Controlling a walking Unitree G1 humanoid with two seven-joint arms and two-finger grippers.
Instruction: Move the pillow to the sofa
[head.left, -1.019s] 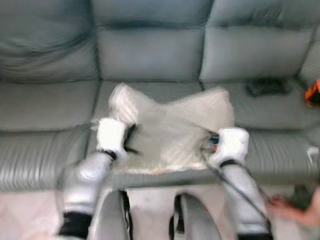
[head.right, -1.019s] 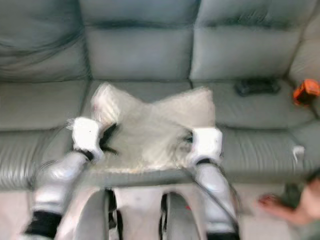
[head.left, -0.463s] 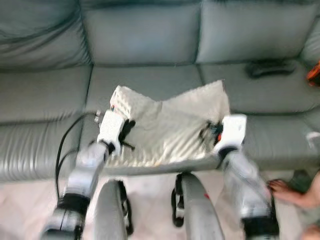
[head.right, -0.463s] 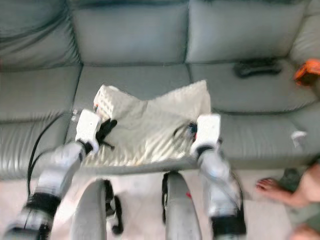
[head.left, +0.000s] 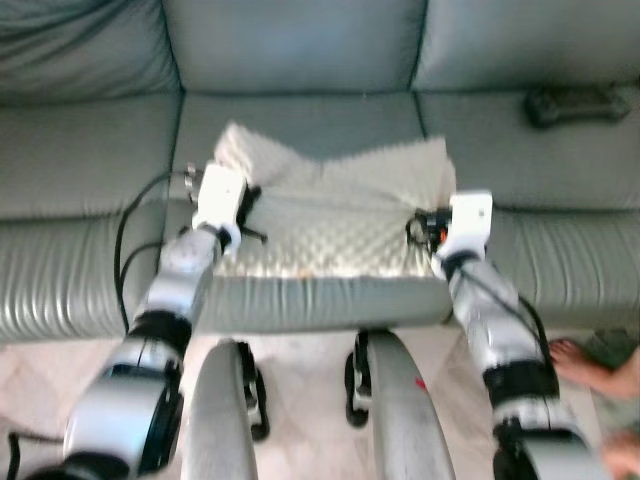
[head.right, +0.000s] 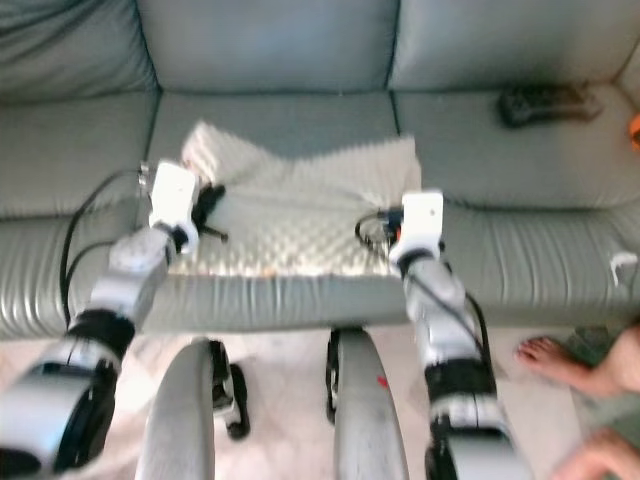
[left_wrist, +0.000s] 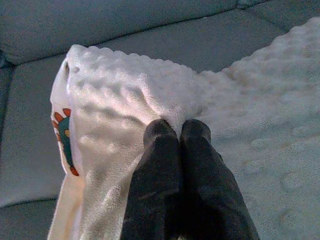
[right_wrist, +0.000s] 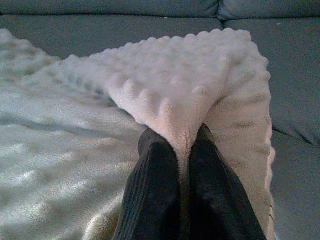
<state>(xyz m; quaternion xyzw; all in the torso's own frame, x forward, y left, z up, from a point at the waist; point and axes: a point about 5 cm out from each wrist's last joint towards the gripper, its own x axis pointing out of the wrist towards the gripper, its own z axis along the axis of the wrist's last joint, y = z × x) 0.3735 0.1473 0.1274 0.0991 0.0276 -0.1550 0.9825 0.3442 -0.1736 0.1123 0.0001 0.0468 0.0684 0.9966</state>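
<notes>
Between both pinching grippers, pillow (head.left: 335, 215) (held above sofa (head.left: 90, 160)).

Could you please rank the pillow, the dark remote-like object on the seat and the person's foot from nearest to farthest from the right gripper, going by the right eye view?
1. Pillow: pinched in the right gripper itself, above the middle seat of the sofa.
2. Person's foot: on the floor, off to the robot's right.
3. Dark remote-like object: farther back on the right seat cushion.

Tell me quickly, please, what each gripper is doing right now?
Left gripper: shut on the pillow.
Right gripper: shut on the pillow's other side.
</notes>
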